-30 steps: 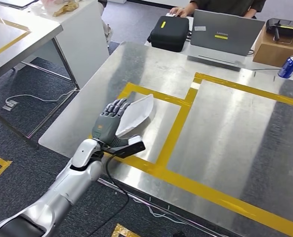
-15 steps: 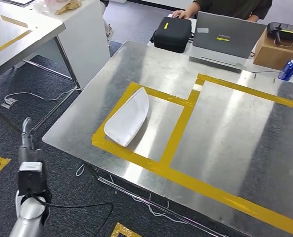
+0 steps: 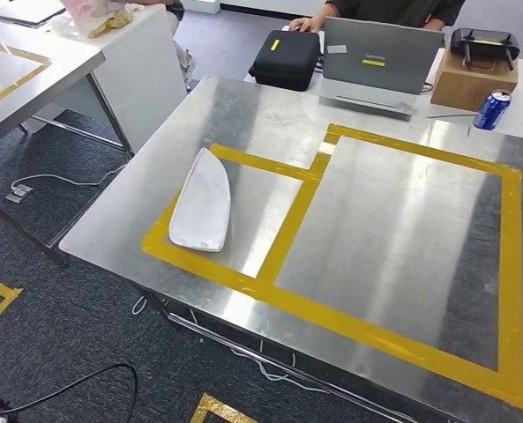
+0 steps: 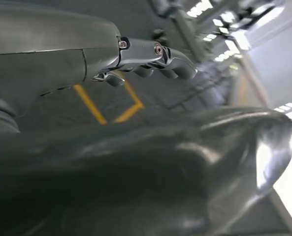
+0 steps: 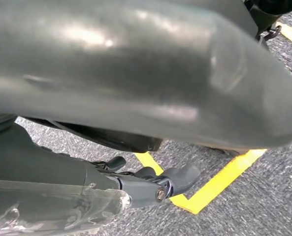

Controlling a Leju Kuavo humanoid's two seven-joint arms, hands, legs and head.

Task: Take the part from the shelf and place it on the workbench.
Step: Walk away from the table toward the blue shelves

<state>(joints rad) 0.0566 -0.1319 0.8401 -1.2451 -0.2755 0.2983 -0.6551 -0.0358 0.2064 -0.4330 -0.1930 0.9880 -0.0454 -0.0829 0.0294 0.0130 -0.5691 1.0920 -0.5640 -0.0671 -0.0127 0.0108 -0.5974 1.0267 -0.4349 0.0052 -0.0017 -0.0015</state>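
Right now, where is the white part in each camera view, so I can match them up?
Head view: the white part lies flat on the steel workbench, at the left edge of the smaller yellow-taped box.
Left wrist view: not in this picture.
Right wrist view: not in this picture.
Shared landmark: yellow floor tape on the grey carpet, seen in all three views.

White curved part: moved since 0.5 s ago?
Yes. The white curved part pivoted: its narrow tip swung left, onto the yellow tape frame's far-left corner.
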